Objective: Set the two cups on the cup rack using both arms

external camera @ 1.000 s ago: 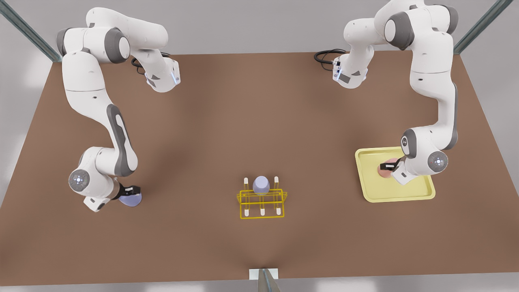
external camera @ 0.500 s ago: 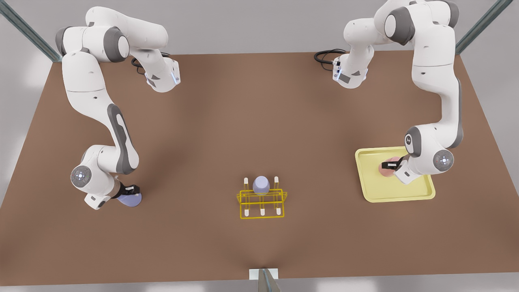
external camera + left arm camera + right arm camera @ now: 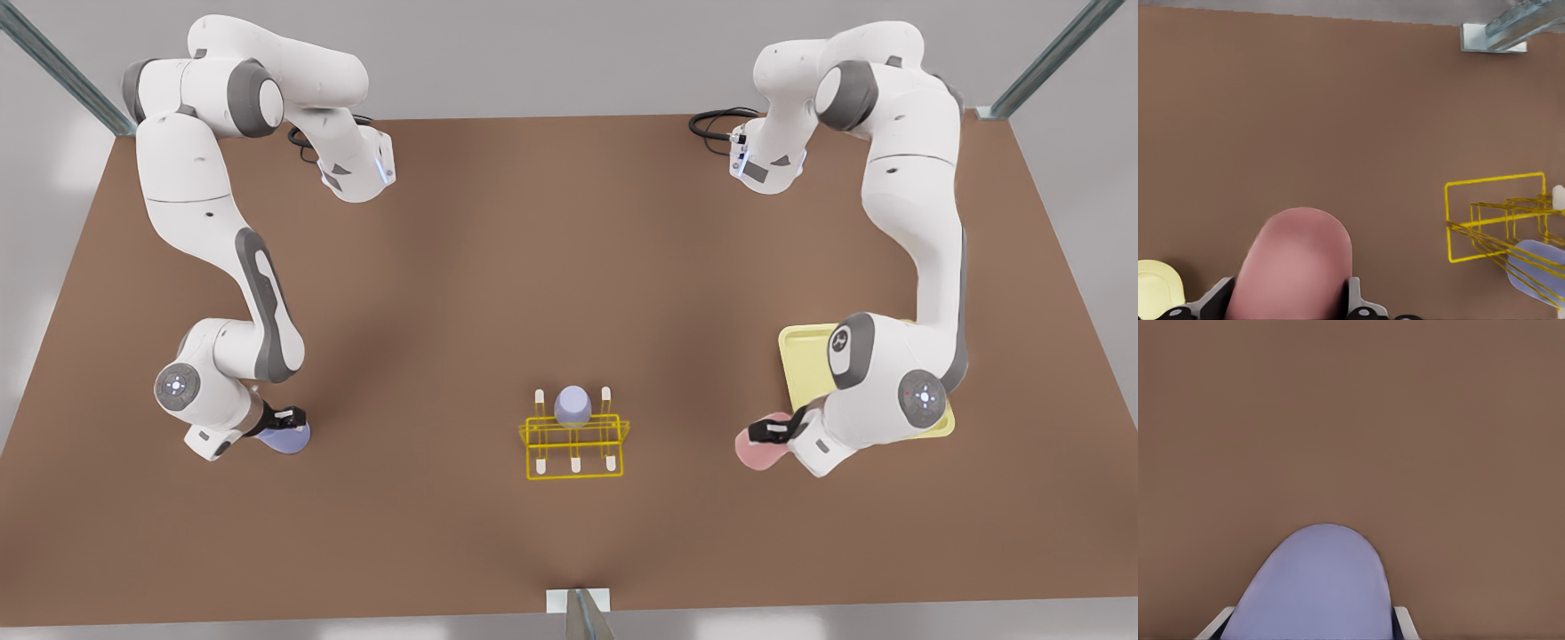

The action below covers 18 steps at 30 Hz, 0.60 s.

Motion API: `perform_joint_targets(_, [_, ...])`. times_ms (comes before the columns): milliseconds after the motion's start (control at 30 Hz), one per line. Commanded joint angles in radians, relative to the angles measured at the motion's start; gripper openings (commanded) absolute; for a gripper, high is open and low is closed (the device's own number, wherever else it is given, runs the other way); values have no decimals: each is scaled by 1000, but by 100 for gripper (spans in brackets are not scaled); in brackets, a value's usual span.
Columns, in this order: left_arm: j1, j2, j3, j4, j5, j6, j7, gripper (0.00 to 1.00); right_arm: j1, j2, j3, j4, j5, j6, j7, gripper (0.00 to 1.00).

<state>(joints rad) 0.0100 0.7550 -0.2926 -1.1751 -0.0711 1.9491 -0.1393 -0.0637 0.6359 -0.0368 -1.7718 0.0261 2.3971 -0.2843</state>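
Three cups, one rack, one tray. The left gripper [image 3: 772, 433] pinches the pink cup [image 3: 757, 449] just off the pale-yellow tray [image 3: 797, 357], at the front view's right. The right gripper [image 3: 286, 417] pinches a lavender cup [image 3: 287, 439] far left. Another lavender cup [image 3: 573, 405] sits on the yellow cup rack [image 3: 573, 442] between them.

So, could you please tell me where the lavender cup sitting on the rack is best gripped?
Probably grip the racked lavender cup across its side wall, coming from above: it sits upended on the middle back peg of the rack, base up. Left claw holds the pink cup, right claw the other lavender cup.
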Motion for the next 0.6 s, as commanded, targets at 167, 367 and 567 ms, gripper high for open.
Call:
perform_joint_targets(167, [-85,58,-49,94,-73,198,-887,85,-1,1,0,0,1,-1,-12,87])
perform_joint_targets(367, [-120,141,-79,195,-128,329,-878,85,1,1,2,6,1,-9,-10,87])
perform_joint_targets(567, [-169,181,-126,201,-127,327,-875,85,1,-24,40,8,26,-16,-9,87])
